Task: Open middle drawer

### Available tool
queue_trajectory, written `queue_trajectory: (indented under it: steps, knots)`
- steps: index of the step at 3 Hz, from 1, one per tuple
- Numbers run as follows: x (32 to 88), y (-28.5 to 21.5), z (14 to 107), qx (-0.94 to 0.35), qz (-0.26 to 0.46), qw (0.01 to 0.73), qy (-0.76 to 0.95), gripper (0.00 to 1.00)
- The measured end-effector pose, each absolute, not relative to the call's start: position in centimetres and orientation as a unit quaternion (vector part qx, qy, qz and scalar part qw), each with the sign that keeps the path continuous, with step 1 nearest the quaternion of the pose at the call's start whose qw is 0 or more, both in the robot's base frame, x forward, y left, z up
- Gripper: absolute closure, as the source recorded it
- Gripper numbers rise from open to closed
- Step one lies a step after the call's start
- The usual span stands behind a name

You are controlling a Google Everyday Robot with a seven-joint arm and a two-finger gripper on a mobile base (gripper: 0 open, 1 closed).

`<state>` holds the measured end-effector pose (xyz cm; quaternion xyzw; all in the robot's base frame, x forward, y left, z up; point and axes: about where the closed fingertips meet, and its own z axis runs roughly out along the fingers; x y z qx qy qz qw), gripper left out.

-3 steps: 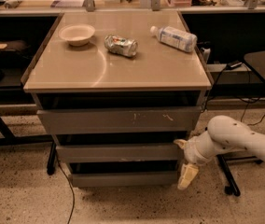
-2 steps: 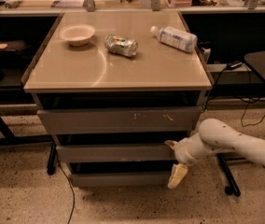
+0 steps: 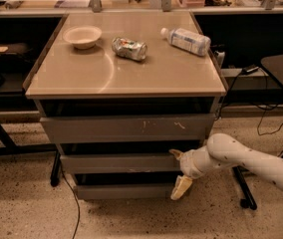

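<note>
Camera view: the middle drawer (image 3: 116, 163) sits in the stack between the taller scratched top front (image 3: 126, 128) at its 12 o'clock and the narrow bottom front (image 3: 124, 191) at its 6. It looks shut to me, with no box interior showing.

The front is flat with no handle, so the only purchase is an edge. I think that's why the gripper (image 3: 178, 171) is parked at the 3 o'clock end of that front, with the arm (image 3: 251, 163) coming in low from 4 o'clock of the cabinet.

- Jaws are spread wide and nothing is clamped.
- The upper finger (image 3: 175, 155) is at the top lip of the middle front, in the dark gap under the top drawer. It looks like contact, but I can't confirm it's hooked behind the lip.
- The lower finger (image 3: 181, 187) hangs past the middle front, down across the bottom front's right end.

My read is that it's set up for a hook-and-pull toward 6 o'clock, with the pull not yet started. The risk is the lower finger snagging the bottom drawer.

On the cabinet top (image 3: 131, 78), the bowl (image 3: 82, 36) at 10 o'clock, the crushed can (image 3: 129, 48) near 12 and the bottle (image 3: 186, 40) at 2 are all well clear of the work.
</note>
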<state>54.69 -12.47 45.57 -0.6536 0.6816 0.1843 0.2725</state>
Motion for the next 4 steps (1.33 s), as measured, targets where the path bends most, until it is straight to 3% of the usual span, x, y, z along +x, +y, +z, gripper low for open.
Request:
queue_trajectory:
  steps: [3, 4]
  knots:
    - [58.7, -13.3, 43.0, -0.631, 0.052, 0.321, 0.704, 0.00]
    - [58.9, -13.2, 42.9, -0.630, 0.050, 0.323, 0.705, 0.00]
